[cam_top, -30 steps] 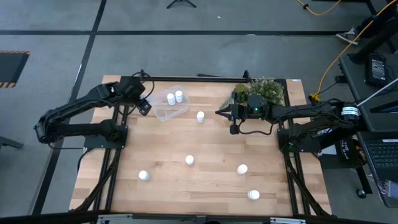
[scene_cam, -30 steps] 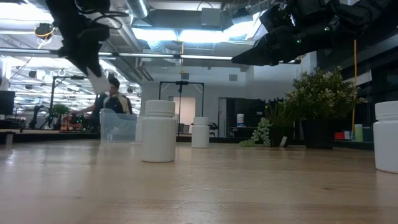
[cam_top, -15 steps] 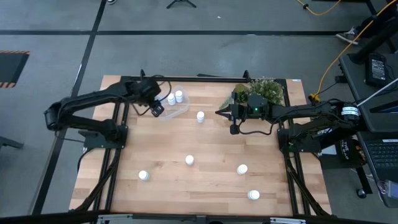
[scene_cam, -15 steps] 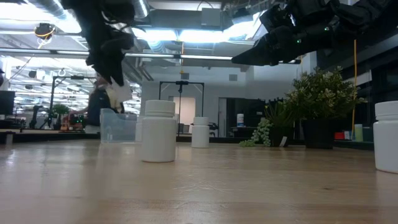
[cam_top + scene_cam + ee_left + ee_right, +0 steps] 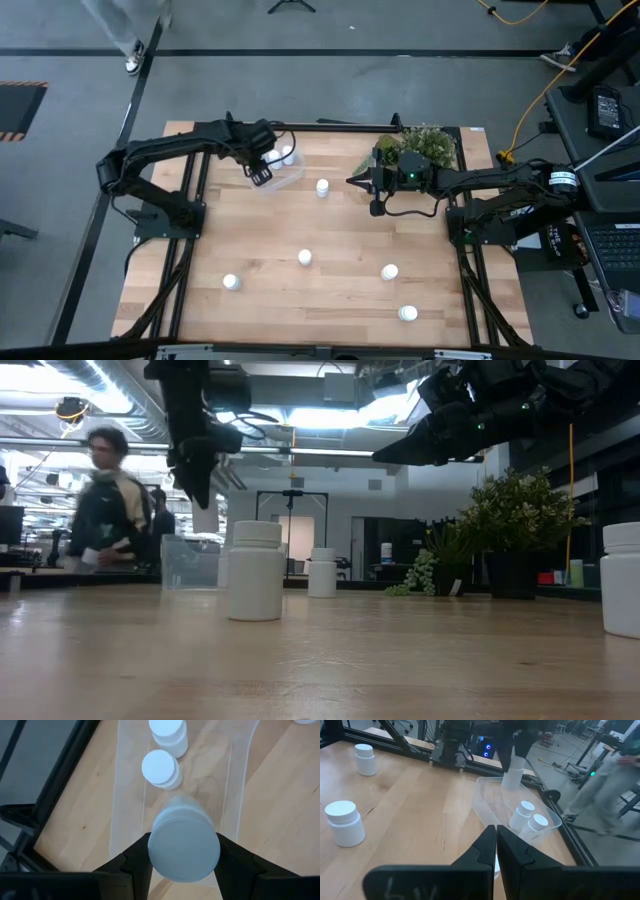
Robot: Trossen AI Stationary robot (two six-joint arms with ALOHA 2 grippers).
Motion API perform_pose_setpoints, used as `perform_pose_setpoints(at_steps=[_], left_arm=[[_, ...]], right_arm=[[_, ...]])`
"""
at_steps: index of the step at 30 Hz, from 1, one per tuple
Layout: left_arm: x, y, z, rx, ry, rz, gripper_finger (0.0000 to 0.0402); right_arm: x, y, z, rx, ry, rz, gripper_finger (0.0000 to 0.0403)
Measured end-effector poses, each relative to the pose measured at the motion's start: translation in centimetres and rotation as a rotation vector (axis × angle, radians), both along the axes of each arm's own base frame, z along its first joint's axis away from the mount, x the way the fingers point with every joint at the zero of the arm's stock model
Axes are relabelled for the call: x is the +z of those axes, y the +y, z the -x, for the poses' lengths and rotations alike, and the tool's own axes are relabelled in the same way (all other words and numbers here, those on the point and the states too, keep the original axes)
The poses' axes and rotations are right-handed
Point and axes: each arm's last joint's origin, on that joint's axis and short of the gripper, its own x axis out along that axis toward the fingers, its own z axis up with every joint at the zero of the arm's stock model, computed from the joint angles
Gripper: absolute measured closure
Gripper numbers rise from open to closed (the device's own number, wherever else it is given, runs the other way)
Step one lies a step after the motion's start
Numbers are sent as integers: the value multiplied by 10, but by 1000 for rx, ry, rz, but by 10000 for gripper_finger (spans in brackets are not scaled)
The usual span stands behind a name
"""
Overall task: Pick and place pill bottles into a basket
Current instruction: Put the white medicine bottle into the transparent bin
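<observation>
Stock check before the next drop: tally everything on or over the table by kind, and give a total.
basket: 1
pill bottles: 8 (5 standing on the table, 2 in the basket, 1 held by the left gripper)
plants: 2
total: 11

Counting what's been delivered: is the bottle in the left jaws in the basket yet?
Not yet. The bottle is clamped in the left gripper above the basket, which holds two bottles.
</observation>
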Motion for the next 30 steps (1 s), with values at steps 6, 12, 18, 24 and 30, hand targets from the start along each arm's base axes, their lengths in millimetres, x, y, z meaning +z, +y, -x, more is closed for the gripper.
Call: perform_pose_setpoints(at_steps=[6, 12, 18, 24, 30], left_arm=[[-8, 3, -4, -16, 47, -8, 238], [-9, 7, -3, -4, 56, -11, 238], [-9, 12, -1, 23, 52, -36, 238], [-27, 10, 2, 16, 73, -24, 238], [-36, 10, 3, 24, 68, -29, 238]], right_arm=[[0, 0, 0, 0, 0, 0, 384], [0, 0, 0, 0, 0, 0, 384], [0, 0, 0, -1, 0, -1, 384], [0, 0, 0, 0, 0, -1, 384], [0, 0, 0, 0, 0, -1, 384]])
